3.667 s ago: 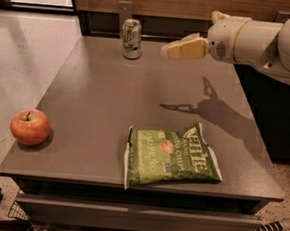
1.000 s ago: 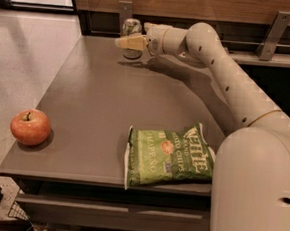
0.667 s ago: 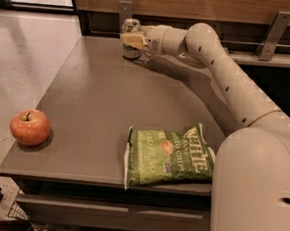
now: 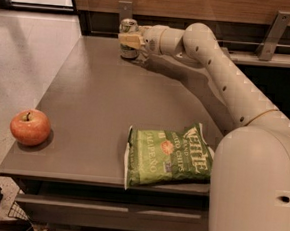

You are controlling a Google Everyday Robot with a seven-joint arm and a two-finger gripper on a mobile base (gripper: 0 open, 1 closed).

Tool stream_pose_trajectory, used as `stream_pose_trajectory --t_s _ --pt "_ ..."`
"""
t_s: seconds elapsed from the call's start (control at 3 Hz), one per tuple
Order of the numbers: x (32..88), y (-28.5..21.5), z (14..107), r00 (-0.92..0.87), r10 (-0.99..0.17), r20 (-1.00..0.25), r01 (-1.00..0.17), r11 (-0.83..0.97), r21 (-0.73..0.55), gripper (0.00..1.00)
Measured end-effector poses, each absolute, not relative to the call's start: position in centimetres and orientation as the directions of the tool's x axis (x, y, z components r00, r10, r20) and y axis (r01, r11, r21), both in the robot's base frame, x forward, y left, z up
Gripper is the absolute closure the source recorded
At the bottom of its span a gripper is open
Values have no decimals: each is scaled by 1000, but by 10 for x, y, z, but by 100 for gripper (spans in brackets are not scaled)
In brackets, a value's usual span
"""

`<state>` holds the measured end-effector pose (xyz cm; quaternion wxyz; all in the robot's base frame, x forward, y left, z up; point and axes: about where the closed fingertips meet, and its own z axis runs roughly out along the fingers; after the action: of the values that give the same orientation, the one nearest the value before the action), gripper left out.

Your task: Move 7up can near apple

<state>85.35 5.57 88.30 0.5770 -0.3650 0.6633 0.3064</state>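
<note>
The 7up can [image 4: 128,27], silver and green, stands upright at the far edge of the grey table [image 4: 100,114]. My gripper [image 4: 131,39] is at the can, reaching in from the right, and covers the can's middle. The can's base looks to be on the table. The apple [image 4: 30,126], red-orange with a short stem, sits at the table's near left corner, far from the can and the gripper.
A flat green chip bag [image 4: 169,154] lies at the table's near right edge. My arm [image 4: 223,78] stretches across the right side of the table. A wooden wall with metal brackets [image 4: 275,27] runs behind the table. The floor [image 4: 24,53] lies to the left.
My gripper has come from the right side of the table to the can and moved slightly left around it. The can has shifted slightly left; the apple and chip bag have stayed in place.
</note>
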Motion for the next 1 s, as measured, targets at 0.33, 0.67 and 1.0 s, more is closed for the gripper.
stream_pose_trajectory --t_s 0.33,0.67,1.0 --pt "843 57 891 -77 -142 -987 -847 531 -11 100" --pt "825 54 905 -81 -153 -985 -857 515 -10 100" --pt "775 45 940 -52 -167 -984 -867 497 -38 100"
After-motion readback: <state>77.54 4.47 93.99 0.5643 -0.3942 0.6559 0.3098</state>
